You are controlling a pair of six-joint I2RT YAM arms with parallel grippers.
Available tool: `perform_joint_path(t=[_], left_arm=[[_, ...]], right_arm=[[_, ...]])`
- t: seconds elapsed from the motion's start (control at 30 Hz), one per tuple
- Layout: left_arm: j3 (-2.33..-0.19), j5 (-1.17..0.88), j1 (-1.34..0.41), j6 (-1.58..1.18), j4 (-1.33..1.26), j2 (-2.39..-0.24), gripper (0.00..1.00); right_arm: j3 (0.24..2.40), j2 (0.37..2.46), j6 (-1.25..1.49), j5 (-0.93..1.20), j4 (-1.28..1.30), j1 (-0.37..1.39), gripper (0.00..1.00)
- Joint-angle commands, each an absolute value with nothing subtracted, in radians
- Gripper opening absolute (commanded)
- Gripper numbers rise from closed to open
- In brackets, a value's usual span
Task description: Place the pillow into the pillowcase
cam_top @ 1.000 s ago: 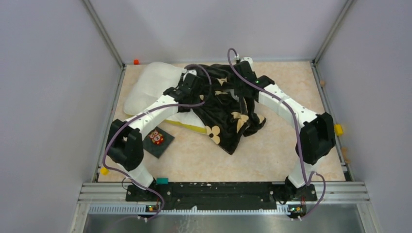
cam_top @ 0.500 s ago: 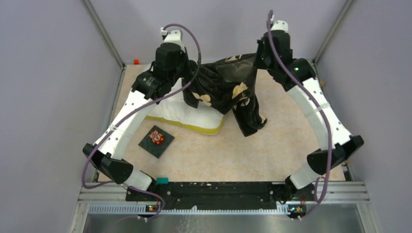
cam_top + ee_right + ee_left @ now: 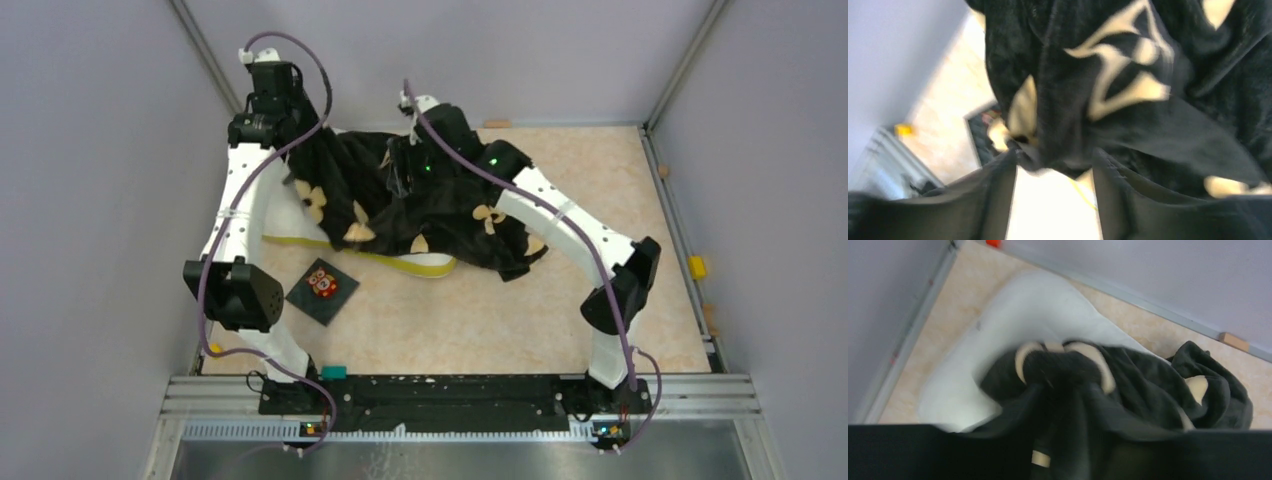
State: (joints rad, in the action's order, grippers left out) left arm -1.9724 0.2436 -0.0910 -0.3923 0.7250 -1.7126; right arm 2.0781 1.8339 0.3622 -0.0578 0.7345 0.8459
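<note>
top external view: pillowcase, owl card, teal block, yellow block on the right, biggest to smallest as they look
1. pillowcase
2. owl card
3. teal block and yellow block look about alike, so unranked

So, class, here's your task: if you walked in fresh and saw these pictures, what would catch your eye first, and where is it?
First, the black pillowcase with cream flowers, heaped across the far middle of the table and draped over the white pillow, whose yellow edge peeks out on the near side. Next, the left arm and the right arm, both white, arching in from the near edge to meet that cloth.
</note>
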Motion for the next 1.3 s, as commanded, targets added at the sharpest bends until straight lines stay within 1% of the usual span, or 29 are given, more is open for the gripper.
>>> perform_joint_path(t=[0.0,0.03,0.1,0.13,0.2,0.3,0.4,0.47,0.57,0.7,0.9,1.0,1.03,1.1,1.13,1.17,1.2,1.23,1.27], left_arm=[[-1.852,0.091,-0.09,-0.384,0.674,-1.703,0.68],[-1.81,0.082,-0.09,-0.379,0.647,-1.679,0.78],[-1.736,0.065,-0.091,-0.374,0.608,-1.635,0.94],[-1.717,0.054,-0.091,-0.374,0.605,-1.617,0.98],[-1.678,0.018,-0.1,-0.371,0.596,-1.579,0.99],[-1.603,0.029,-0.158,-0.355,0.589,-1.52,0.99],[-1.524,0.087,-0.255,-0.347,0.583,-1.495,0.99],[-1.477,0.173,-0.314,-0.351,0.578,-1.495,0.99],[-1.404,0.217,-0.334,-0.381,0.568,-1.503,0.99],[-1.319,0.253,-0.336,-0.398,0.521,-1.515,0.99],[-1.354,0.261,-0.333,-0.44,0.533,-1.654,0.99],[-1.388,0.254,-0.333,-0.455,0.535,-1.728,0.99],[-1.391,0.251,-0.333,-0.456,0.525,-1.746,0.97],[-1.395,0.244,-0.333,-0.451,0.498,-1.777,0.91],[-1.403,0.246,-0.333,-0.446,0.497,-1.793,0.85],[-1.415,0.247,-0.334,-0.443,0.499,-1.808,0.75],[-1.425,0.244,-0.333,-0.435,0.502,-1.819,0.64],[-1.435,0.235,-0.333,-0.426,0.504,-1.827,0.48],[-1.447,0.224,-0.333,-0.418,0.511,-1.827,0.33]], right_arm=[[2.008,1.76,0.348,-0.077,0.73,0.836,0.73],[1.974,1.729,0.345,-0.087,0.717,0.83,0.8],[1.894,1.659,0.354,-0.092,0.698,0.794,0.85],[1.848,1.624,0.365,-0.088,0.685,0.753,0.86],[1.734,1.548,0.4,-0.057,0.648,0.659,0.88],[1.561,1.464,0.442,-0.031,0.597,0.488,0.88],[1.438,1.441,0.452,-0.031,0.548,0.36,0.9],[1.378,1.458,0.451,-0.005,0.478,0.3,0.91],[1.34,1.542,0.431,0.048,0.374,0.256,0.93],[1.378,1.708,0.412,0.076,0.311,0.238,0.93],[1.425,1.931,0.455,0.14,0.239,0.237,0.93],[1.408,1.988,0.506,0.202,0.181,0.239,0.92],[1.398,1.993,0.525,0.219,0.16,0.239,0.89],[1.382,1.992,0.555,0.251,0.126,0.238,0.81],[1.379,1.989,0.566,0.263,0.117,0.238,0.74],[1.385,1.986,0.573,0.268,0.12,0.238,0.62],[1.399,1.983,0.574,0.268,0.138,0.238,0.46],[1.415,1.977,0.572,0.27,0.162,0.238,0.27],[1.434,1.962,0.57,0.263,0.187,0.239,0.12]])
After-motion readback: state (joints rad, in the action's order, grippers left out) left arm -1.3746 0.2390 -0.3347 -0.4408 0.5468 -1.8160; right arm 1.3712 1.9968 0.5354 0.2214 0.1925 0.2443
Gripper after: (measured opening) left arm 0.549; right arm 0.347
